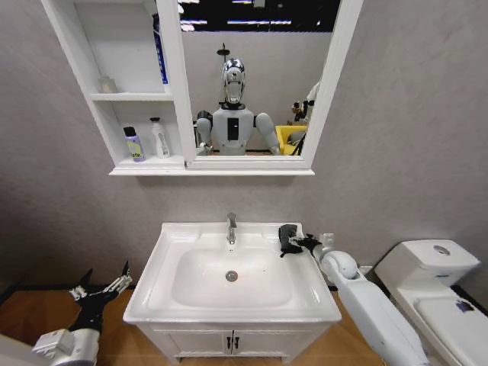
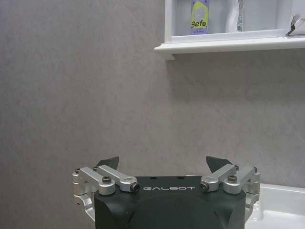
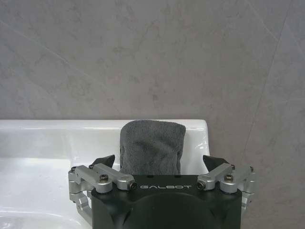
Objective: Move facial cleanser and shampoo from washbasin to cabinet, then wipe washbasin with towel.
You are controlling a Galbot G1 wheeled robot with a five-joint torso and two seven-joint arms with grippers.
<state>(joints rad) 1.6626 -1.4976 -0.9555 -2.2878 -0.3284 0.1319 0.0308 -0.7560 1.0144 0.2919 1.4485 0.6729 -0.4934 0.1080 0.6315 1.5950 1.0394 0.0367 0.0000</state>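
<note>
The washbasin (image 1: 152, 282) sits in front of me. A dark grey folded towel (image 1: 288, 238) lies on its back right corner. My right gripper (image 1: 299, 245) is open right at the towel; in the right wrist view the towel (image 3: 152, 145) lies between the spread fingers of that gripper (image 3: 161, 160). On the cabinet's (image 1: 133, 96) lower shelf stand a lilac bottle (image 1: 134, 144) with a black cap and a white bottle (image 1: 159, 138). These are the facial cleanser and shampoo, and I cannot tell which is which. My left gripper (image 1: 103, 280) hangs open, low and left of the basin.
A chrome tap (image 1: 231, 227) stands at the basin's back centre. The white toilet (image 1: 431, 282) is close on the right. Vanity doors (image 1: 229, 341) are below the basin. A mirror (image 1: 252, 76) adjoins the cabinet. A blue item (image 1: 159, 53) stands on the upper shelf.
</note>
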